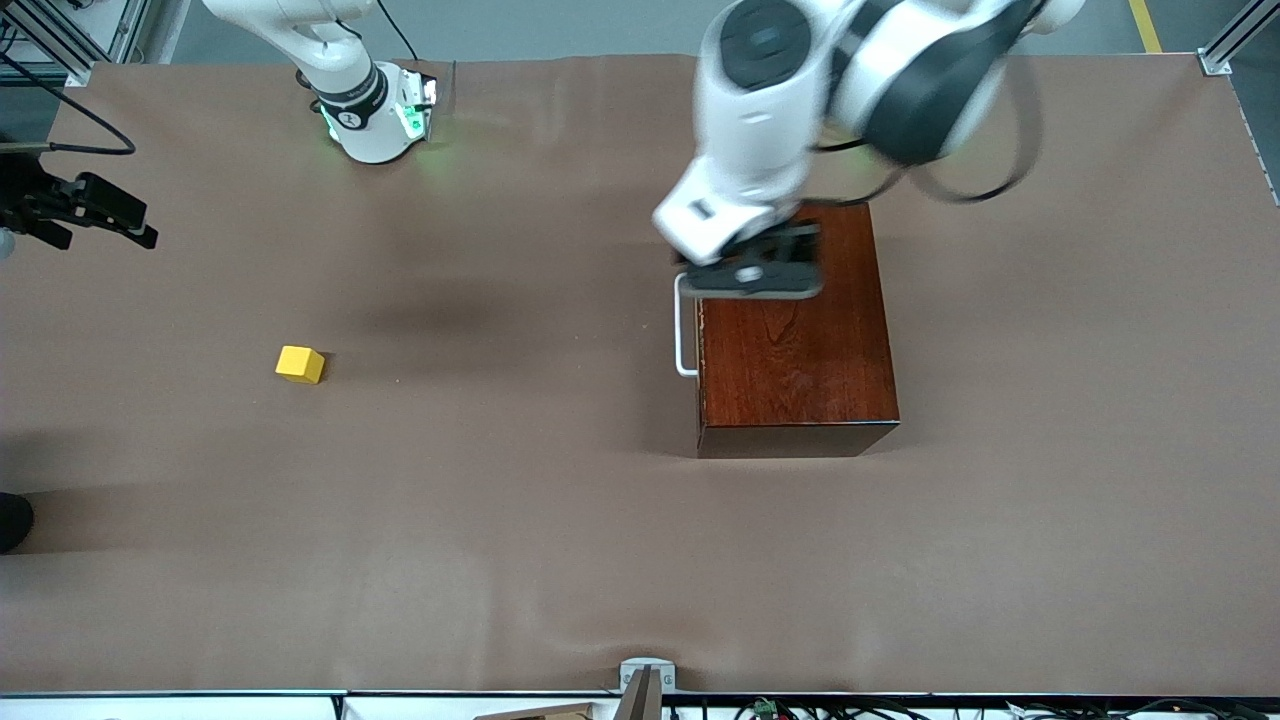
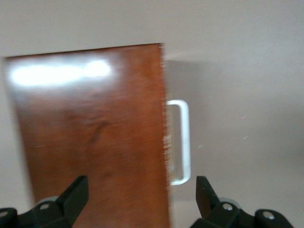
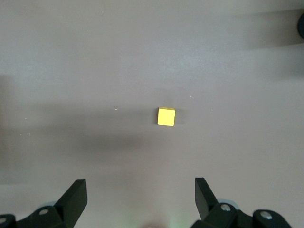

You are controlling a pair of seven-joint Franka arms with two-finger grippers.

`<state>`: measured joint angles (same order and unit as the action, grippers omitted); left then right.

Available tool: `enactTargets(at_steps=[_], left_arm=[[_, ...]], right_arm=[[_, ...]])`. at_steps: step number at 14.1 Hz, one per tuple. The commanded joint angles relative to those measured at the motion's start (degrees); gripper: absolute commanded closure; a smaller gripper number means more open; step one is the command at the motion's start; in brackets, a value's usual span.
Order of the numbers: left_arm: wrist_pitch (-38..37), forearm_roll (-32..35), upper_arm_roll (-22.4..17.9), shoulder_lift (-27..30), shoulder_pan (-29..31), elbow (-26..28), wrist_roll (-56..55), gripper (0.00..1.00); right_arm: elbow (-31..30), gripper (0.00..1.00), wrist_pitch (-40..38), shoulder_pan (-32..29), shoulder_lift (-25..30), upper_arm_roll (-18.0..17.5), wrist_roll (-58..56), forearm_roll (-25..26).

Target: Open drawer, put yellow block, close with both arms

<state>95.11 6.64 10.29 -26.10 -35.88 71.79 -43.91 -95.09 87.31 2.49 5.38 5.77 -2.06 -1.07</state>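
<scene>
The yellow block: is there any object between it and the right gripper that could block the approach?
Nothing visible does. The yellow block lies alone on the bare brown table, and the open right gripper hangs above it. The wooden box stands toward the left arm's end.

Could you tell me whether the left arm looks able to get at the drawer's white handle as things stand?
Probably yes. The left gripper hangs open over the wooden box, at the edge where the handle sticks out. Nothing lies between them, and the drawer is shut, so the handle stands free.
</scene>
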Motion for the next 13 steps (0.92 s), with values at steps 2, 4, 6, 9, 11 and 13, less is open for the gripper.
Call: enactTargets(at_steps=[2,4,6,9,11,13], left_arm=[[6.03,2.24,-8.06,-10.0,-11.63,-5.34,-9.24,0.0],[7.98,2.15,-15.17,-13.09,-18.49,-5.43,-11.46,0.0],[7.37,2.33,-17.23,-14.75,-20.63,-4.64,-11.72,0.0],[6.49,3.29,-17.32,-18.97,-21.42,-4.11,-13.3,0.0],[6.4,3.3,-17.41,-20.04,-21.33,-3.94,-14.54,0.0],[6.31,3.12,-17.41,-20.91,-21.24,-3.5,-14.89,0.0]], right_arm=[[-0.01,0.0,-0.12,-0.64,0.33,-0.5,0.13,0.37],[-0.01,0.0,-0.12,-0.64,0.33,-0.5,0.13,0.37],[-0.09,0.0,-0.12,-0.73,0.33,-0.5,0.13,0.37],[-0.09,0.0,-0.12,-0.73,0.33,-0.5,0.13,0.37],[-0.01,0.0,-0.12,-0.73,0.33,-0.5,0.13,0.37],[-0.09,0.0,-0.12,-0.73,0.33,-0.5,0.13,0.37]])
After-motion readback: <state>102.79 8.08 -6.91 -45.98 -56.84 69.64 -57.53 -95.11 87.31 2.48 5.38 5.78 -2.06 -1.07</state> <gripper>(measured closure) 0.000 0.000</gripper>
